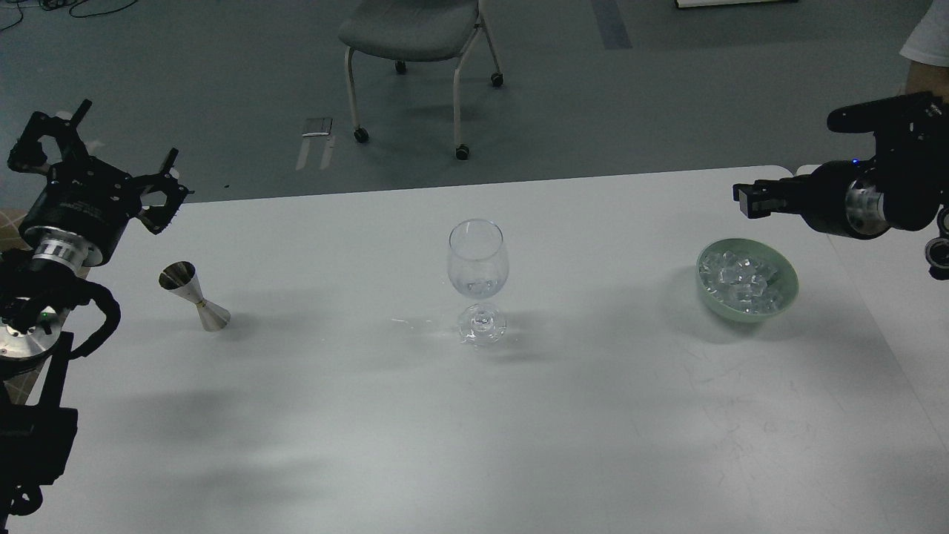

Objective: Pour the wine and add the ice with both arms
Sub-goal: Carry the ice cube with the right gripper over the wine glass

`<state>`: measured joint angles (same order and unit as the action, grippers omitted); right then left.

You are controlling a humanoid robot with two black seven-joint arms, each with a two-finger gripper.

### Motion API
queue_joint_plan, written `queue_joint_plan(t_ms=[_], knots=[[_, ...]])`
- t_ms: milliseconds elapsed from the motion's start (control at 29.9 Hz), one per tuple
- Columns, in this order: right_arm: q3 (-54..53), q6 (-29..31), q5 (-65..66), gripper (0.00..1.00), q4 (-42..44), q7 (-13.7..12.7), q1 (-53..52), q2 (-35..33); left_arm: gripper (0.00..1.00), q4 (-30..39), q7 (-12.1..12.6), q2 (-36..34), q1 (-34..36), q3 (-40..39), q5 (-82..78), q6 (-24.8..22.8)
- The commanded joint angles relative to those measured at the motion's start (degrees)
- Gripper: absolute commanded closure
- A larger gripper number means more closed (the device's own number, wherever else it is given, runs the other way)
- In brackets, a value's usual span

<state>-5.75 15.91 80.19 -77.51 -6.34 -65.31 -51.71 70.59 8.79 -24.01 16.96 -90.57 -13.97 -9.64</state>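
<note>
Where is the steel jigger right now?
In the head view, the silver double-cone steel jigger stands tilted on the white table at its left side, just below the left hand and well left of the clear stemmed wine glass.

Pale green bowl (786, 293), silver jigger (194, 296)

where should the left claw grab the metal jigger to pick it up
Probably at the narrow waist of the jigger, where its two cones meet. It stands tilted on the table, wide mouth up and leaning left, so come from the left claw's side with fingers closing across the waist.
</note>
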Motion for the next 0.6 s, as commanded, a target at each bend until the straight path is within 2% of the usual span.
queue_joint_plan(t_ms=[0, 334, 568], knots=[[-3.13, 0.00, 0.14, 0.90, -2.90, -0.42, -0.95, -0.94, 0.02, 0.07, 0.00, 0.10, 0.00, 0.22, -0.09, 0.06], [-7.69, -0.18, 0.14, 0.90, -9.15, -1.30, -7.63, 0.11, 0.02, 0.07, 0.00, -0.25, 0.00, -0.22, -0.09, -0.20], [-15.78, -0.18, -0.12, 0.90, -10.11, -1.30, -7.46, 7.66, 0.02, 0.16, 0.00, -0.42, 0.00, -0.39, -0.09, -0.20]])
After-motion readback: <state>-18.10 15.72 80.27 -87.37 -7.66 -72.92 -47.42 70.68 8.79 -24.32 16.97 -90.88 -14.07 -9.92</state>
